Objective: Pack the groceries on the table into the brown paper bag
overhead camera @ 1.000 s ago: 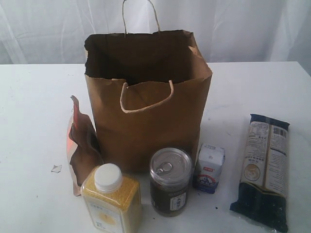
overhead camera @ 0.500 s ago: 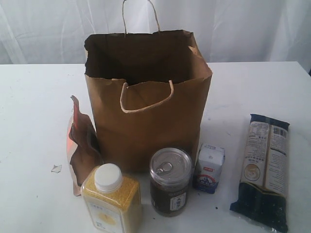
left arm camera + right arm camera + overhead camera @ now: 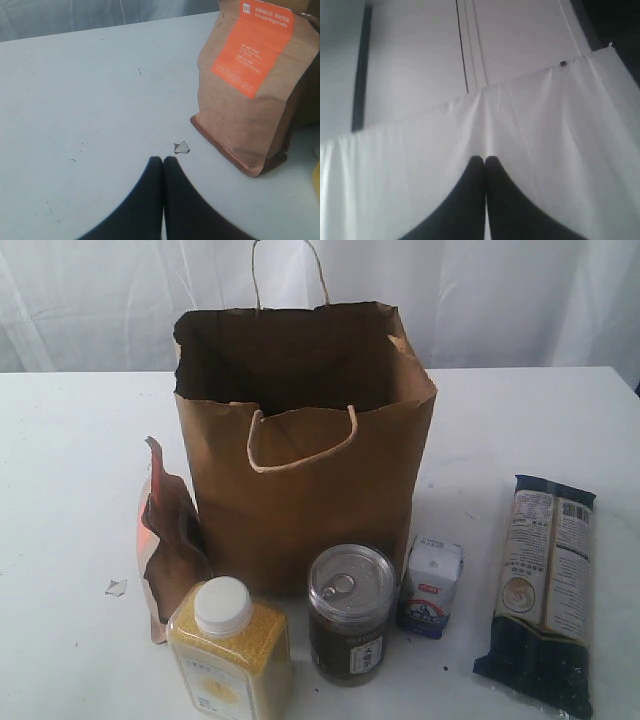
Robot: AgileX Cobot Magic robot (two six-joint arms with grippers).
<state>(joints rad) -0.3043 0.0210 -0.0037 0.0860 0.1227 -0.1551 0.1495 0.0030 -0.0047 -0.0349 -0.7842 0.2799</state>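
The brown paper bag (image 3: 305,450) stands open and upright in the middle of the white table (image 3: 70,470). Around its front stand the groceries: a brown pouch (image 3: 170,540) with an orange label (image 3: 252,47), a white-capped bottle of yellow grain (image 3: 230,652), a pull-tab can (image 3: 351,613) and a small white-blue carton (image 3: 431,586). A long dark noodle packet (image 3: 545,585) lies flat at the right. Neither arm shows in the exterior view. My left gripper (image 3: 163,160) is shut and empty over bare table short of the pouch. My right gripper (image 3: 484,159) is shut and empty, facing a white curtain.
A small white scrap (image 3: 116,587) lies on the table left of the pouch, just ahead of my left fingertips (image 3: 182,147). A white curtain (image 3: 480,290) hangs behind the table. The right table edge shows at the far right (image 3: 625,380).
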